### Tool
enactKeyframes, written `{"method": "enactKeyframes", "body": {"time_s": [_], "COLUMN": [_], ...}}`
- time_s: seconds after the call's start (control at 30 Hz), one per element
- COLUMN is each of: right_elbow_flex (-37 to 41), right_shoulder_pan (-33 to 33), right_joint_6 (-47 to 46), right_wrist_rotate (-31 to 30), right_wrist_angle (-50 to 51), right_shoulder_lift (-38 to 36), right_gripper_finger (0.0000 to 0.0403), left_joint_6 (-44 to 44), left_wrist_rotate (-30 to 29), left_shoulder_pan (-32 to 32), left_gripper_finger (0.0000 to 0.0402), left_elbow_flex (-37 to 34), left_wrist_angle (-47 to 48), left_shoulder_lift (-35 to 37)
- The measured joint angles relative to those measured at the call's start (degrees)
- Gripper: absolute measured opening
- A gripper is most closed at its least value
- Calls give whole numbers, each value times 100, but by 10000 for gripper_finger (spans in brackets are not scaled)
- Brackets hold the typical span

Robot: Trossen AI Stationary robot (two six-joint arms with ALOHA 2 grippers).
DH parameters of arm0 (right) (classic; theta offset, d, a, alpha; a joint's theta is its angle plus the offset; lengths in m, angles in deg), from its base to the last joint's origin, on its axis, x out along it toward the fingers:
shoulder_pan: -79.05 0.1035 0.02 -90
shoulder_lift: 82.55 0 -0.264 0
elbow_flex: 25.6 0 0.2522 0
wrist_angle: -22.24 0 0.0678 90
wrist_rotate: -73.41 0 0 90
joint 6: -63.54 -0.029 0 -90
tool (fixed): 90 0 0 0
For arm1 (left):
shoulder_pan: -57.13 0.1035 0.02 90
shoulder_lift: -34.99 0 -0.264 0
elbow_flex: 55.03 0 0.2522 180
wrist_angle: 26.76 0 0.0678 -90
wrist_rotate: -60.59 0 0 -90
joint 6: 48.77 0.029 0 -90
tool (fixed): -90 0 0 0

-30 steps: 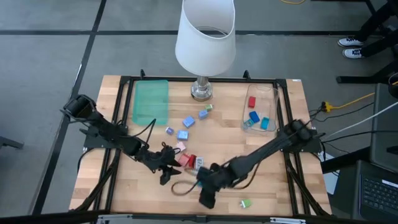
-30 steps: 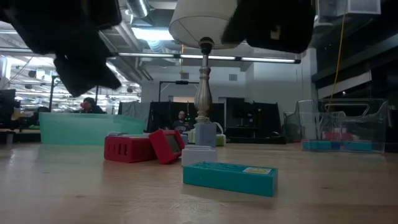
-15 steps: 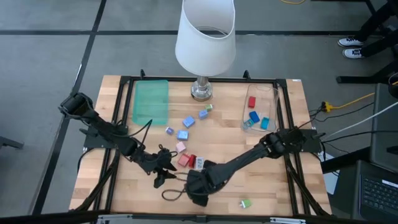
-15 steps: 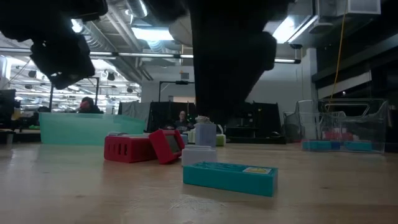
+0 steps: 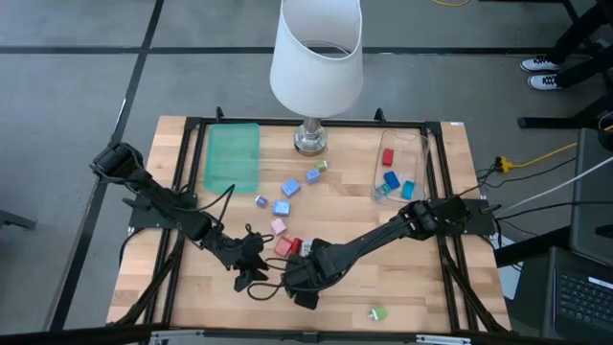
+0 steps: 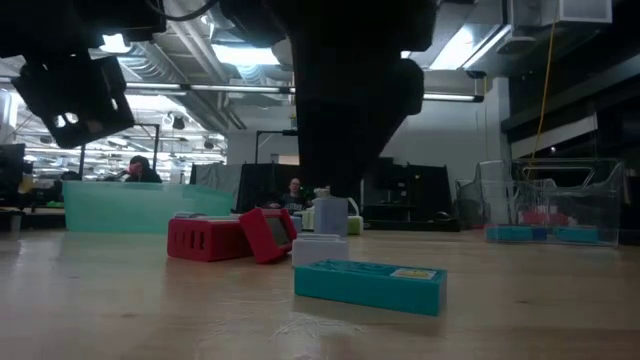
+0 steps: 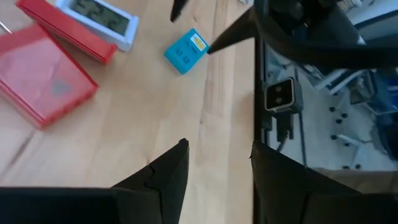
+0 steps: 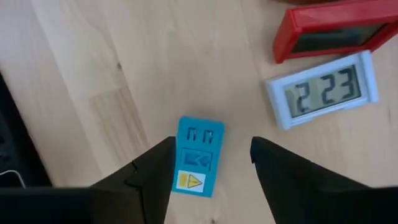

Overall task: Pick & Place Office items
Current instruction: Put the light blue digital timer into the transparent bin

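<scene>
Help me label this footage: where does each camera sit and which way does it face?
High: above the table, looking straight down; both arms show.
Low: at tabletop height, looking level across the teal block; dark arm parts hang above.
Left wrist: on the left arm, looking past its own open fingers.
Right wrist: looks down between its own open fingers.
The teal block shows in both wrist views.

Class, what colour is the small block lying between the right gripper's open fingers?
Blue-teal, with a yellow warning label: the block below the right gripper shows best in the right wrist view.

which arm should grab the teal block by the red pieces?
Right. The right gripper is open directly above the teal block, fingers either side. The left gripper is open over bare table, farther off.
</scene>
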Motion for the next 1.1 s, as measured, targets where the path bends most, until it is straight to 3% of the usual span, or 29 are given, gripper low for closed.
{"method": "enactKeyframes", "body": {"time_s": [0.4, 0.77, 1.1], "right_elbow_flex": [254, 852, 1102], "right_shoulder_pan": [136, 401, 400], "right_joint_6": [-233, -730, -1138], "right_wrist_rotate": [-83, 579, 445], "right_wrist_angle": [-161, -735, -1363], "right_shoulder_lift": [8, 15, 0], "right_gripper_finger": [228, 231, 232], "left_joint_6": [-376, -424, -386], "left_wrist_rotate": [122, 124, 163], "left_shoulder_pan": [0, 0, 0], "left_gripper_finger": [168, 168, 168], "left_elbow_flex": [0, 0, 0], "left_wrist_angle": [-17, -62, -86], "left_shoulder_lift": [-2, -2, -2]}}
